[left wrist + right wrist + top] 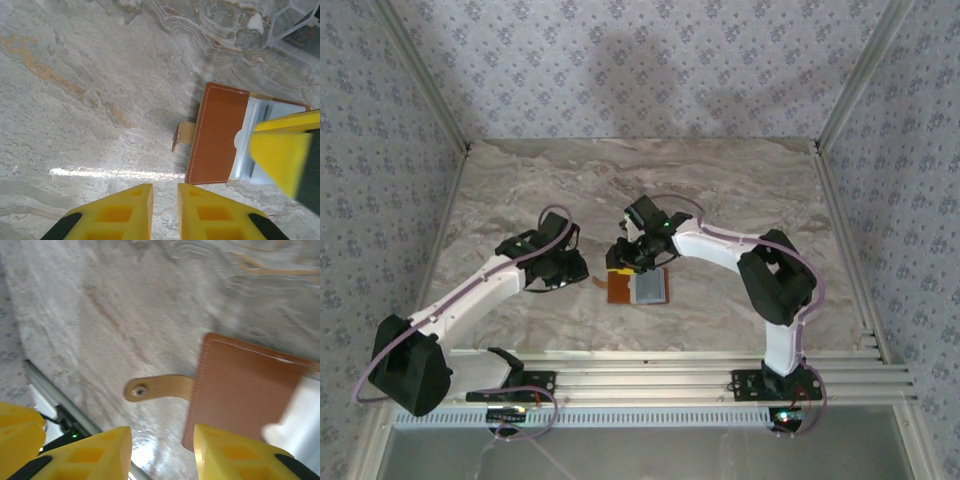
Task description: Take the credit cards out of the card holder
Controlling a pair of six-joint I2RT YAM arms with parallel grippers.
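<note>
Occlusion first: small flat brown leather card holder (638,287) lay open on the grey marble-patterned tabletop (740,190), a little near of centre, brown half on the left, pale grey-blue inner panel (248,150) on the right. In the left wrist view a yellow finger of the right arm covered much of that panel and the rest showed. In the right wrist view the same area was a blurred whitish patch. Couldn't separate the credit cards from the pocket in any view. Tan strap tab with a metal snap (155,388) stuck out from the holder's left edge, its end curled up. Left gripper (165,197) hung above bare table just off the strap side, fingers a narrow gap apart, nothing between them. Right gripper (161,440) sat over the holder's brown corner, fingers spread wider, nothing pinched; no contact with the holder. In the top view the two heads were close together beside the holder, so tight room there. Bare tabletop lay free toward the far wall and to both sides. Aluminium rails (670,375) ran along the near edge, in front of the holder.
</note>
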